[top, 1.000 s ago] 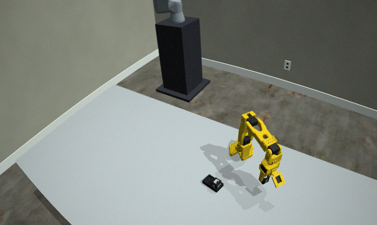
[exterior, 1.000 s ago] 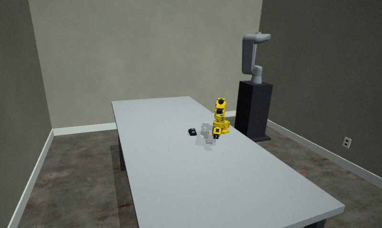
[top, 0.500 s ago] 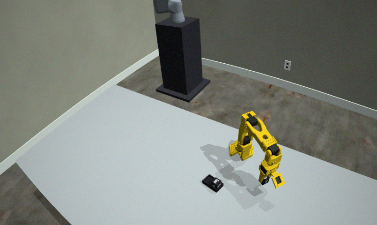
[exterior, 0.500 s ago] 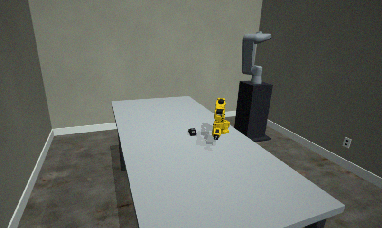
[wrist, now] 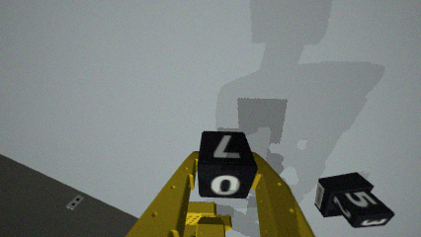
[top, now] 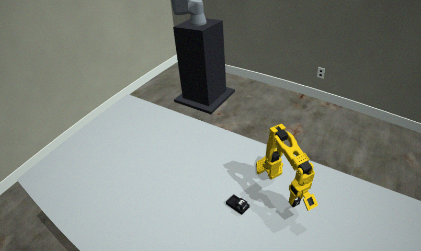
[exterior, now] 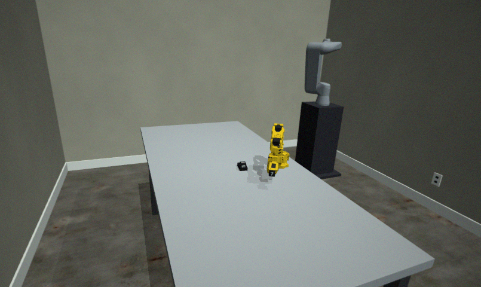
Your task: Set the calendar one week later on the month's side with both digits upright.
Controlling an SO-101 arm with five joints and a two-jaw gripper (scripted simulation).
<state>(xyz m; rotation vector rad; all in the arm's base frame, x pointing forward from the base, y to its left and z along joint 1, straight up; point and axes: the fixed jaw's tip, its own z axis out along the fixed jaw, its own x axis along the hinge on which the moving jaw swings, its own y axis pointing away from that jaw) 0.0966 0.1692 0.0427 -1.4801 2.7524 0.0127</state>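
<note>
My yellow gripper (top: 296,202) is shut on a black number cube (wrist: 226,164) and holds it above the table. The held cube shows a 7 on one face and a 0 on another in the wrist view. It also shows in the exterior view (exterior: 271,173) with a 7 facing the camera. The black tray (top: 234,204) lies on the table to the gripper's right, with the other cube (top: 241,202) in it showing a 3 on top. In the wrist view the tray (wrist: 353,199) shows at the lower right, apart from the held cube, with a 5 visible.
The arm's base (top: 270,164) stands on the table near its far edge. A dark pedestal (top: 202,61) with a grey arm stands on the floor beyond the table.
</note>
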